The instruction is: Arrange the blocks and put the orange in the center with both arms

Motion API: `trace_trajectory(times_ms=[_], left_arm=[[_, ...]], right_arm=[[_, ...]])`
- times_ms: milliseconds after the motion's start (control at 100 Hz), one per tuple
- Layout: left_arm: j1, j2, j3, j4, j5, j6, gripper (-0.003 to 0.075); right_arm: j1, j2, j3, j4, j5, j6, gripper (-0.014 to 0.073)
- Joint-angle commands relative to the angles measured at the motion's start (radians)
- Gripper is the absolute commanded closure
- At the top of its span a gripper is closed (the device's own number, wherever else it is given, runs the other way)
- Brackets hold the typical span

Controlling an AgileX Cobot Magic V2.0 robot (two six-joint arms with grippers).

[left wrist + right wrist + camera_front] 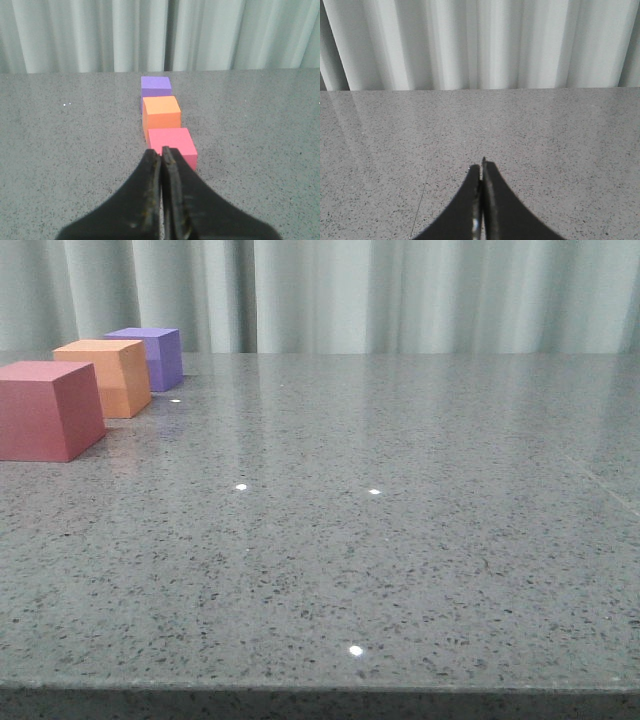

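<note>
Three blocks stand in a row at the table's far left in the front view: a red/pink cube [45, 410] nearest, the orange cube [108, 375] in the middle, a purple cube [150, 355] farthest. The left wrist view shows the same line: pink cube [171, 144], orange cube [161, 113], purple cube [156, 86]. My left gripper [161, 150] is shut and empty, its tips well above the table. My right gripper [481, 167] is shut and empty over bare table, with no block in its view. Neither arm shows in the front view.
The grey speckled stone table [380, 540] stretches wide to the right of the blocks. A pale curtain [400, 290] hangs behind the far edge. The table's front edge [320, 690] runs along the bottom of the front view.
</note>
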Motion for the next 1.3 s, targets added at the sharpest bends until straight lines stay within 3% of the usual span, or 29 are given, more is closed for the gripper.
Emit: trace_trajectory(times_ms=[0, 190, 350, 640, 960, 1290], left_arm=[[-0.004, 0.008, -0.024, 0.008, -0.098, -0.006, 0.0741], [0.011, 0.002, -0.022, 0.009, -0.1, -0.006, 0.0741], [0.108, -0.044, -0.014, -0.015, -0.1, -0.006, 0.0741], [0.245, -0.179, 0.178, -0.078, -0.226, -0.006, 0.0741], [0.243, -0.285, 0.414, -0.064, -0.377, -0.006, 0.0741], [0.233, -0.322, 0.536, -0.064, -0.535, -0.008, 0.0741]], right_arm=[[-0.006, -0.001, -0.028, -0.002, -0.079, -0.006, 0.0662], [-0.006, -0.001, -0.028, -0.002, -0.079, -0.006, 0.0662], [-0.006, -0.001, -0.028, -0.002, -0.079, -0.006, 0.0662], [-0.006, -0.001, -0.028, -0.002, -0.079, -0.006, 0.0662], [-0.006, -0.001, -0.028, -0.002, -0.079, -0.006, 0.0662], [-0.006, -0.001, -0.028, -0.002, -0.079, -0.006, 0.0662]])
